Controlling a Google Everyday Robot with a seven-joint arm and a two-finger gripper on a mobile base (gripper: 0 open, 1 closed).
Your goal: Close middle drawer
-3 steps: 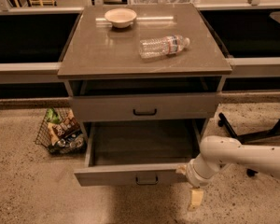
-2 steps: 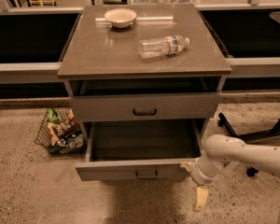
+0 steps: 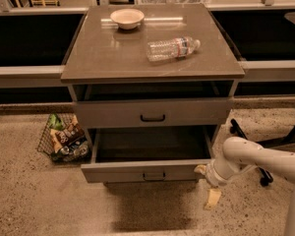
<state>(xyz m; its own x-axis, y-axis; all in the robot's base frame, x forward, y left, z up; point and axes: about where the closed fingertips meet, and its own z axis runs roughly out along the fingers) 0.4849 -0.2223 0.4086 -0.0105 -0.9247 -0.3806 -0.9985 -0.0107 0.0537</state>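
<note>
Middle drawer: pulled well out of the cabinet. I see it as the lowest grey front in view, with a small dark bar handle at its centre.
End effector: at the right end of that drawer's front panel, on the white arm that comes in from the right. One pale fingertip is against the panel's right corner, and the other hangs lower, over the floor.
End effector state: spread apart, gripping nothing.
Drawer contents: the shallow grey box is in shadow (I cannot make out anything inside).
Upper drawer: directly above, with a taller front and a black handle.
Surface: carries a pale bowl at the back and a clear plastic bottle lying on its side.
Basket: wire, on the floor left of the cabinet, holding snack packets.
</note>
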